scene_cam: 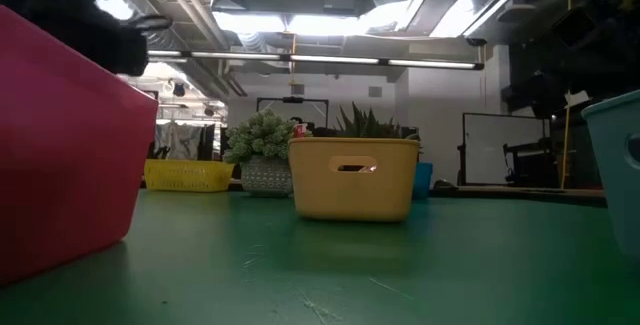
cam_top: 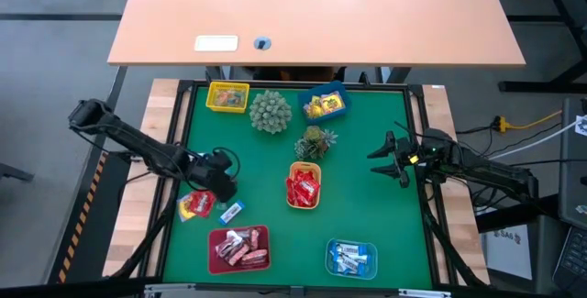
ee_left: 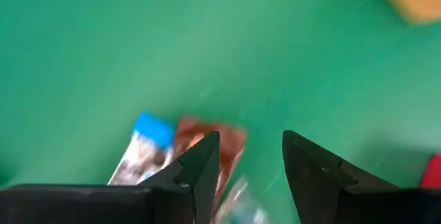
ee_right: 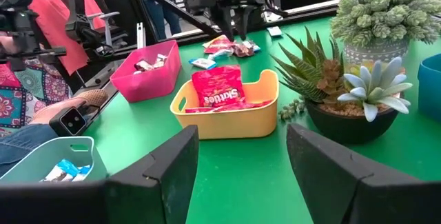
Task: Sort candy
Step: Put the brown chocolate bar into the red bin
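Reference landmark: the orange tray (cam_top: 304,188) near the middle of the green mat (cam_top: 367,206); it holds red candy packets (ee_right: 219,89).

Left gripper (cam_top: 217,191) hovers low over the mat, well to the left of the orange tray, above a small cluster of loose candy. Its jaws stand apart, nothing clamped between them. In the left wrist view a brown-wrapped candy (ee_left: 222,138) and a blue-white candy (ee_left: 141,148) lie on the mat just past the fingers (ee_left: 200,165). In the high view a red-and-yellow packet (cam_top: 195,204) lies at the gripper's near-left side.

Right gripper (cam_top: 390,158) waits above the mat, well to the right of the orange tray, jaws apart and empty.

Sorted candy: brown-pink pieces in the pink tray (cam_top: 238,248), near-left of the orange tray; blue-white pieces in the pale blue tray (cam_top: 351,258), near-right; yellow pieces in the blue tray (cam_top: 325,104) beyond. A yellow tray (cam_top: 227,96) sits far-left. Two potted succulents (cam_top: 271,112) (cam_top: 315,142) stand just beyond the orange tray.
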{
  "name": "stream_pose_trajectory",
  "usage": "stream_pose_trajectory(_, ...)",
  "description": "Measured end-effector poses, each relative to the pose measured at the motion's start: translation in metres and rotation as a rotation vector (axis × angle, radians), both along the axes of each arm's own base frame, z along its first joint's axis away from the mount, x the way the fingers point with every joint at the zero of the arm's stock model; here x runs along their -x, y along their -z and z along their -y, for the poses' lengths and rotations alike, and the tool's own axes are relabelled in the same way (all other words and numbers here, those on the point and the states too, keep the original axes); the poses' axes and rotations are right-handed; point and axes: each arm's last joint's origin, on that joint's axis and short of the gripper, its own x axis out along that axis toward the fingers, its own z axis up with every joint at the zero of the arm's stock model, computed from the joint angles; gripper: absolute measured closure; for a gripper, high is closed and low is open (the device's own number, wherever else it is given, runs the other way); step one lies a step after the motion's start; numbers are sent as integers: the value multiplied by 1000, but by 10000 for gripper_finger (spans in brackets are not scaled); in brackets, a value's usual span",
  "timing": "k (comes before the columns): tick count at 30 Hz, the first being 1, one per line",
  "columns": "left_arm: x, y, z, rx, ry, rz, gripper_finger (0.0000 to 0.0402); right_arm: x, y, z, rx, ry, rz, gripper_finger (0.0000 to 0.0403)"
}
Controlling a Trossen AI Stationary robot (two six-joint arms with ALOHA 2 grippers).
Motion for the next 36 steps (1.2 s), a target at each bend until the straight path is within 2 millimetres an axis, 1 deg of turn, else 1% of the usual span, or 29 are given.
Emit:
stream_pose_trajectory(3,3,3,0,27,16,-56,257,0,0,0,0,0,-1,182)
stream_pose_trajectory(8,3,3,1,45,26,-63,257,0,1,0,-1,0,-6,182)
stream_pose_trajectory(20,6,6,-2,-42,9,-93,257,0,0,0,-1,0,-5,182)
stream_pose_trajectory(32,-5,31,8,-87,42,-201,257,0,1,0,-4,0,-14,182)
stream_pose_trajectory(36,-6,35,9,-101,41,-227,257,1,3,0,-8,0,-27,182)
